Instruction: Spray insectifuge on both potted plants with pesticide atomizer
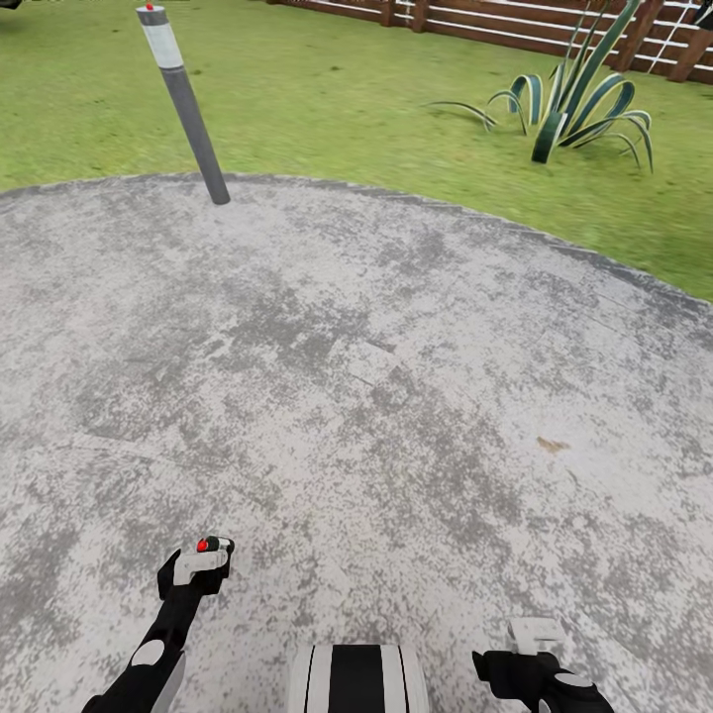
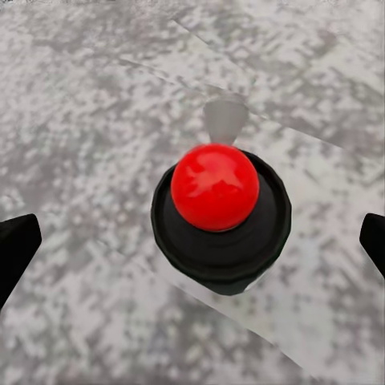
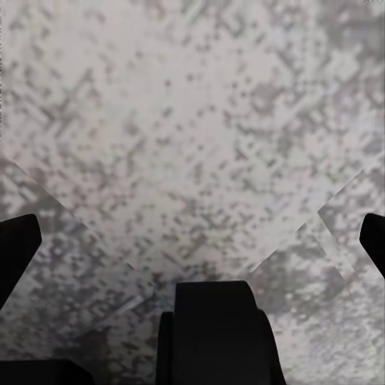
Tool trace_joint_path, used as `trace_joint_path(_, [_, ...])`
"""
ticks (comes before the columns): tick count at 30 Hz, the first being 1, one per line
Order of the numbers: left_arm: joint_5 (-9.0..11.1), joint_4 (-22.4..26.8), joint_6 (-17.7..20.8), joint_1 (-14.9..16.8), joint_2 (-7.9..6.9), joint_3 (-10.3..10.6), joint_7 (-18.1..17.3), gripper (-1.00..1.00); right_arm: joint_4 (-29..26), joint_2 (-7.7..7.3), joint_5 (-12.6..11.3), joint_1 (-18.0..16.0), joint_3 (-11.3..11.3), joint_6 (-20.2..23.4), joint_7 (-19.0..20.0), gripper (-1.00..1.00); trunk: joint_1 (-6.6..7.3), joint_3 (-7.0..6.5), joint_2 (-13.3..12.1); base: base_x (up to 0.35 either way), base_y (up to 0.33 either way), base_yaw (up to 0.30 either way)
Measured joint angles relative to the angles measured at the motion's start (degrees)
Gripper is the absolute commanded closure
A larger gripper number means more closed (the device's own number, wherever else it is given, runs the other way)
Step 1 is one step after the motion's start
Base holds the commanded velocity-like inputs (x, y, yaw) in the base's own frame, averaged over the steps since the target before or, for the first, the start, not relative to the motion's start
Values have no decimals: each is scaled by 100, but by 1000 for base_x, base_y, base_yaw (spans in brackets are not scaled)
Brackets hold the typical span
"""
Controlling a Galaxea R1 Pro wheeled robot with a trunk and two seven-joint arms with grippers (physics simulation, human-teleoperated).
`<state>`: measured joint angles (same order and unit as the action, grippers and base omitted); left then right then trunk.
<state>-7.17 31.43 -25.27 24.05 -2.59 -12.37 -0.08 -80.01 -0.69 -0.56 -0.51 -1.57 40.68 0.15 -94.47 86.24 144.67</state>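
— Currently, where is the small white trigger spray bottle with the red spot [image 1: 203, 557]?
— I see it clamped in my left pincer [image 1: 198, 564], over the grey paved patio [image 1: 376, 376].
— Right pincer [image 1: 535, 644]?
— Fingers apart, holding nothing.

Your left end effector [image 1: 203, 562] carries the pesticide atomizer [image 1: 202, 560], but in the head view the bottle is so small that you can make out little beyond its red spot, and the fingers' spacing is not readable there. In the left wrist view the fingertips [image 2: 16, 249] are cut off at both side edges. The fence [image 1: 515, 22] and the spiky plant [image 1: 569, 99] run off the head view's top edge.
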Motion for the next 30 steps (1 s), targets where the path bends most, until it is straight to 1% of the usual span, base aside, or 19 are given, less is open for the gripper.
trace_joint_path(6, [3, -1, 0, 0, 0, 0, 0, -100, 0, 0, 0, 0, 0, 0, -1, -100, 0, -21, 0, 6, 0, 0])
trace_joint_path(24, [3, -1, 0, 0, 0, 0, -2, -100, 0, 0, 0, 0, 0, 0, -3, -100, 0, -23, 0, 15, 0, 0])
trace_joint_path(30, [2, -1, 0, 0, 31, 0, -4, -100, 0, 0, 0, 0, 0, 0, -5, -100, 0, -23, 0, 0, -51, 0])
